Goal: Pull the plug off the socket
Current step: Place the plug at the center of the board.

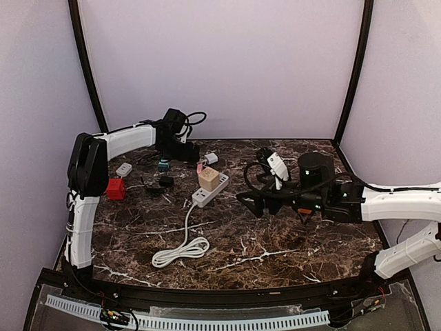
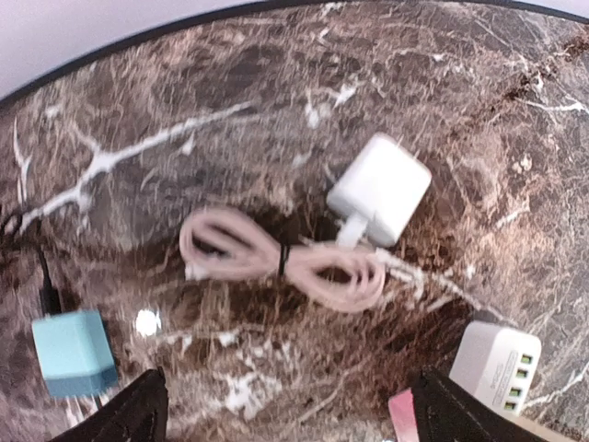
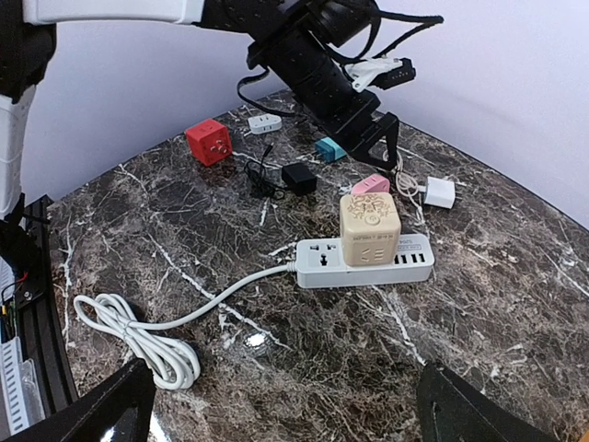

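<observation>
We find one holder here, the white power strip (image 3: 363, 261) lying mid-table: the beige cube plug (image 3: 369, 228) sits upright in its socket, fully seated, and the strip's cord (image 3: 230, 293) runs off to a loose coil nearer the front edge. L gripper (image 2: 294, 416) hangs over the back of the table w/ fingers spread wide, nothing btwn them. Below it lie a white charger (image 2: 379, 189) w/ a looped pink cable (image 2: 285, 262), plus a teal cube (image 2: 74, 353). R gripper (image 3: 290, 405) is likewise spread wide, gripping nothing, facing the strip but well apart from it. Cut off at the left wrist view's bottom edge: a pink block (image 2: 402, 412) & a white piece (image 2: 497, 364) w/ a row of ports. We can't tell if that's the strip's end.
</observation>
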### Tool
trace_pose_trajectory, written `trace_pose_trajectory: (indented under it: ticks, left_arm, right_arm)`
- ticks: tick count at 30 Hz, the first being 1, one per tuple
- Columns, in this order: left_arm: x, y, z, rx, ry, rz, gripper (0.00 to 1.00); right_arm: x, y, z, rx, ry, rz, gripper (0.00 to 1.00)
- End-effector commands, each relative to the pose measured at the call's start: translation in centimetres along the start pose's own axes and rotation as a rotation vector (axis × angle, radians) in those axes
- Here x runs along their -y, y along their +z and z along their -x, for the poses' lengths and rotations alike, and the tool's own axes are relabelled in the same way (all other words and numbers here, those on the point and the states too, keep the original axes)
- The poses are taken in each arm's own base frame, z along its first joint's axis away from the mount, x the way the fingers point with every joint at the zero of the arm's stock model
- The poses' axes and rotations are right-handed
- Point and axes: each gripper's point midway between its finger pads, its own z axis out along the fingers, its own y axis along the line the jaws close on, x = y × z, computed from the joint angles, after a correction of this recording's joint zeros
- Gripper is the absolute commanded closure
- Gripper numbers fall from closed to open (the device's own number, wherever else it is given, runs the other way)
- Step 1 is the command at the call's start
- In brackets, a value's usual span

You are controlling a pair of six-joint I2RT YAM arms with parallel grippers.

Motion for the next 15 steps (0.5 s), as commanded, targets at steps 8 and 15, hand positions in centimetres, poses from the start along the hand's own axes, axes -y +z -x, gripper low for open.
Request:
trace_pose_trajectory:
  ticks: [8,15]
  left_arm:
    - [-0.1,-9.2,-3.0,0.108,-0.122,-0.070,0.07]
    - [-0.3,-8.7,-10.8,0.012,-0.149,-0.069,0.27]
  right_arm:
    - [0.4,0.8,-1.2,-0.033,0.055,-0.002,0.01]
    - [0.3,0.8,-1.7,-0.046,0.079,0.016,0.01]
